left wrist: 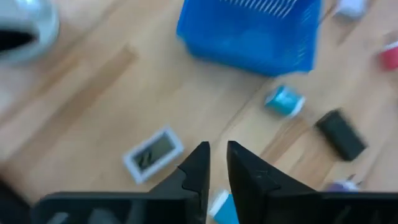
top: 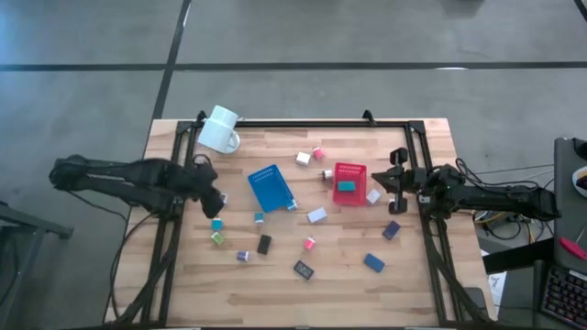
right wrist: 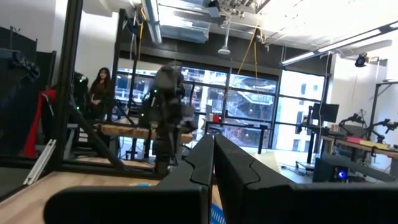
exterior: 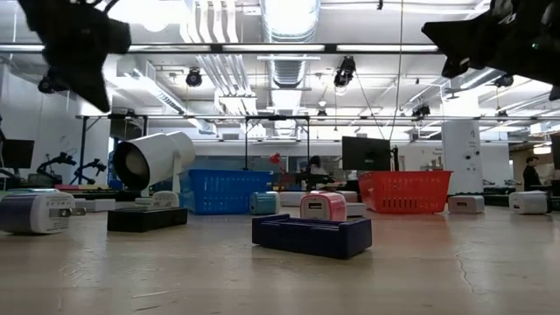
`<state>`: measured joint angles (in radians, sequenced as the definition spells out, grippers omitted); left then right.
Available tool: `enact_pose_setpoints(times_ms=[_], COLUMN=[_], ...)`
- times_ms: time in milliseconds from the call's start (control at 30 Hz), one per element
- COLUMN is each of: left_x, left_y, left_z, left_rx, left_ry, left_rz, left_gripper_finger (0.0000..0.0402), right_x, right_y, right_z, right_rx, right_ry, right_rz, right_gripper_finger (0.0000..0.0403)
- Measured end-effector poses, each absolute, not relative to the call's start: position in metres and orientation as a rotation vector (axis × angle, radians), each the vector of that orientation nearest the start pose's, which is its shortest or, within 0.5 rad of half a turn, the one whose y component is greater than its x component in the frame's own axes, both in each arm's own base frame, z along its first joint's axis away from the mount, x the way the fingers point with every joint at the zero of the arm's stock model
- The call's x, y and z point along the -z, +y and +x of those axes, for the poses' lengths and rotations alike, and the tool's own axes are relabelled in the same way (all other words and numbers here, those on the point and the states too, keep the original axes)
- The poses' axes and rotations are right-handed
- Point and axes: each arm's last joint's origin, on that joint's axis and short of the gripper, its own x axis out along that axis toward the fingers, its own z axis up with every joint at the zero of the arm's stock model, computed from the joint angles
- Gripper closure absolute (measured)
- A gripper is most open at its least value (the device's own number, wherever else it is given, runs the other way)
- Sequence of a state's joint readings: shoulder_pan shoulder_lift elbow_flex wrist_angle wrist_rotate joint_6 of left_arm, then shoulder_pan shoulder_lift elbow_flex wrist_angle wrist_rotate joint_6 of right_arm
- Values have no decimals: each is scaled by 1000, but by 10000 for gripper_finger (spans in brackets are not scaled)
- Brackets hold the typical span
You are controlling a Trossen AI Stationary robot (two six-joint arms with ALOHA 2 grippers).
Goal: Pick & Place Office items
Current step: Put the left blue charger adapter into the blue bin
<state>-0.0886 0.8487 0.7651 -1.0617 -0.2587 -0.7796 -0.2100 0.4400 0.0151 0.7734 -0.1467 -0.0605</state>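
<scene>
Our left gripper (top: 218, 198), slightly parted and empty, hovers above the teal block (top: 217, 224); it looks light, rigid, smooth, so we pinch its flat sides. The right gripper (top: 396, 179) waits closed at 3 o'clock.

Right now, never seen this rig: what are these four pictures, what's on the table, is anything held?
Two dark robot arms work at a wooden table. One picture looks straight down, one looks level across the tabletop, and one comes from each wrist.

The left tool hangs over the table's left side, jaws slightly parted, holding nothing. The right tool waits at the right edge, shut and empty.

On the table lie a tipped white mug, a blue tray, a red tray holding a teal block, and small scattered office items.
</scene>
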Motion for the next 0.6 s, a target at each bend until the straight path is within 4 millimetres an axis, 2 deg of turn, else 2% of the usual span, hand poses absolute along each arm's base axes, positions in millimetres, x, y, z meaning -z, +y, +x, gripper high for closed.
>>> enact_pose_setpoints(times_ms=[167, 300, 367, 600], left_x=[-231, -216, -209, -202], left_y=[-9, -13, -14, -15], left_z=[131, 130, 130, 133], left_rx=[-654, -635, -636, -666], left_ry=[1076, 1196, 1235, 1197], left_rz=[-611, -757, -775, -886], left_gripper_finger=[298, 254, 230, 159], right_x=[-204, -204, -204, -204], right_y=[-21, -21, -21, -21], right_z=[118, 119, 119, 118], right_rx=[73, 73, 74, 76], right_ry=[-338, -336, -336, -336], right_rz=[-121, -124, -127, -139], right_gripper_finger=[394, 394, 394, 394])
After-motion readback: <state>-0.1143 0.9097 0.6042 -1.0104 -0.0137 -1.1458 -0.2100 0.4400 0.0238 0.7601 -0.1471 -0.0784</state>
